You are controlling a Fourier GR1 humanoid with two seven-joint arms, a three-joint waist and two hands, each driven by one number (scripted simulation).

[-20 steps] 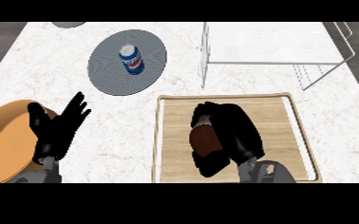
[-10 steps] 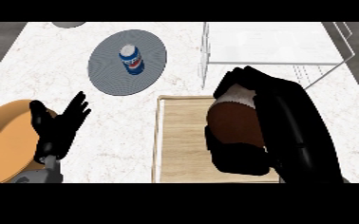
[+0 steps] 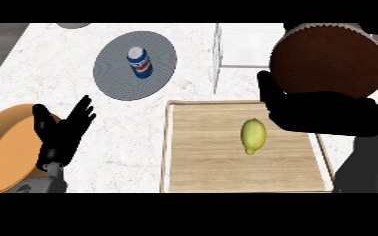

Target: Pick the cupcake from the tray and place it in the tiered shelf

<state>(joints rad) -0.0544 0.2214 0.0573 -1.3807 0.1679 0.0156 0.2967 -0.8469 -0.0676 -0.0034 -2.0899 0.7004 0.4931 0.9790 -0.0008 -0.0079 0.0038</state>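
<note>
My right hand (image 3: pixel 317 112) is curled round a brown cupcake (image 3: pixel 325 60) and holds it high at the right of the head view, close to the camera. The cupcake looms large over the white tiered shelf (image 3: pixel 236 50) at the back right. Below it lies the wooden tray (image 3: pixel 214 155), with a yellow lemon (image 3: pixel 253 135) lying on it. My left hand (image 3: pixel 63 132) rests open at the lower left, fingers up, beside an orange bowl.
A grey round plate (image 3: pixel 118 75) at the back left carries a blue and white can (image 3: pixel 140 62). An orange bowl (image 3: pixel 15 145) sits at the left edge. A grey object (image 3: pixel 72 25) peeks in at the top left.
My right hand has risen from the tray with the cupcake and moved right and up toward the shelf. The lemon on the tray is now uncovered. The left hand has stayed still.
</note>
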